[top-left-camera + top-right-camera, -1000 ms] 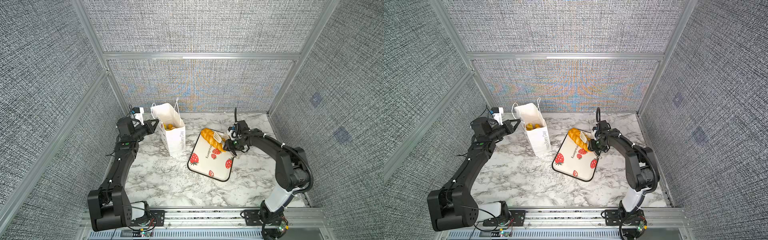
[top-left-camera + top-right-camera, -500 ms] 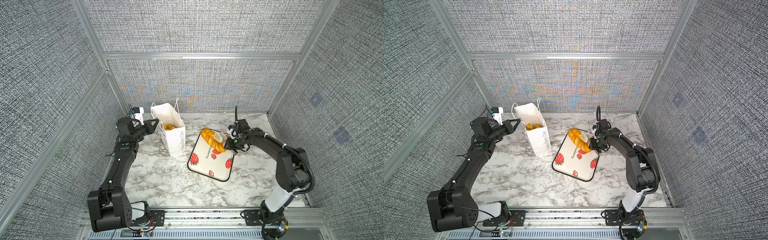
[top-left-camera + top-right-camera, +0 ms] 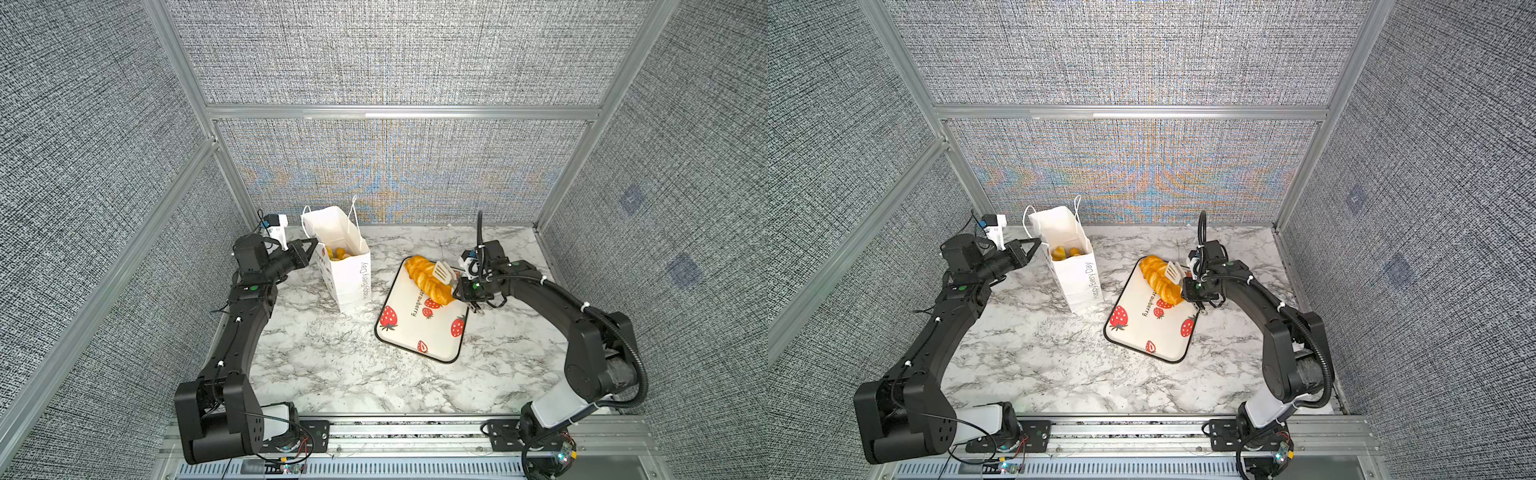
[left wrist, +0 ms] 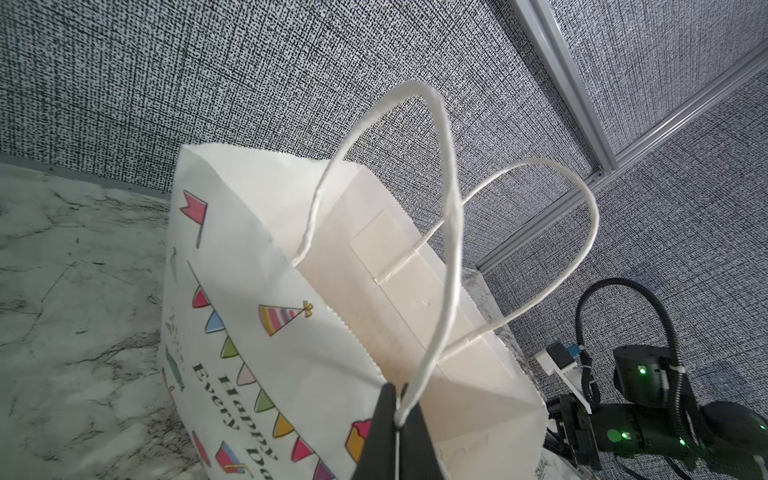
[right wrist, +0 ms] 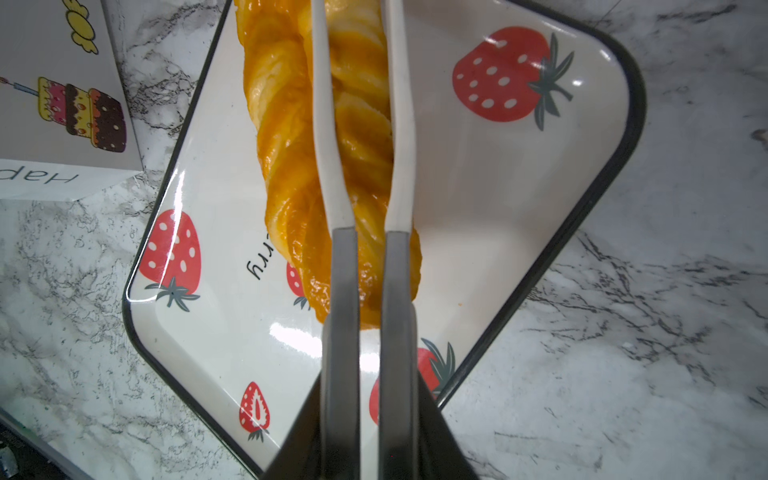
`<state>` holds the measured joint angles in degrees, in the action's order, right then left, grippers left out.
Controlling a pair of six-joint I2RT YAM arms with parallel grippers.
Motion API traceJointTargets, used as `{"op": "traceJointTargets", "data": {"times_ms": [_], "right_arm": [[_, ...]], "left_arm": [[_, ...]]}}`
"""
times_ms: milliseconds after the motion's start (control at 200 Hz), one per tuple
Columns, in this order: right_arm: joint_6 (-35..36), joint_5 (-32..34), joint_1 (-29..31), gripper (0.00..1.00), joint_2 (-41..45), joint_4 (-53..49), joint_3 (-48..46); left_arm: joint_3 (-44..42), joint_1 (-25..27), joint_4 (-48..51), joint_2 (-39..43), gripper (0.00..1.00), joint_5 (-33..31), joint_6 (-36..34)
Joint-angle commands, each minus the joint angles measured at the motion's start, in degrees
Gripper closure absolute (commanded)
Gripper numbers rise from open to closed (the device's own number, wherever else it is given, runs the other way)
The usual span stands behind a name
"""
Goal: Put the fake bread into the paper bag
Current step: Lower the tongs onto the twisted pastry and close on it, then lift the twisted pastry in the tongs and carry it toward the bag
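The white paper bag stands open at the back left, with several pieces of fake bread inside. My left gripper is shut on the bag's rim where a cord handle meets it. One long braided loaf lies on the strawberry tray. My right gripper is shut on white tongs. Their two arms lie close together along the loaf's top.
The tray sits at an angle on the marble table, right of the bag. Grey fabric walls with aluminium posts close in the back and both sides. A rail runs along the front edge.
My right gripper has squeezed the tongs, bringing their arms closer together over the braided loaf. The left gripper and the bag have stayed put.
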<state>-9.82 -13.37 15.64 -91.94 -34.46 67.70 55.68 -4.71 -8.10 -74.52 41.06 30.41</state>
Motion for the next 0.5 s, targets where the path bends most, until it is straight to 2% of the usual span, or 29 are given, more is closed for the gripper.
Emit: {"op": "traceJointTargets", "data": {"times_ms": [0, 495], "right_arm": [[-0.9, 0.4, 0.0, 0.75, 1.4, 1.9, -0.7], [-3.2, -0.3, 0.1, 0.80, 9.5, 3.2, -3.4]], "left_arm": [[-0.2, 0.0, -1.6, -0.1, 0.99, 1.0, 0.1], [-0.3, 0.0, -1.6, -0.2, 0.98, 0.9, 0.1]]}}
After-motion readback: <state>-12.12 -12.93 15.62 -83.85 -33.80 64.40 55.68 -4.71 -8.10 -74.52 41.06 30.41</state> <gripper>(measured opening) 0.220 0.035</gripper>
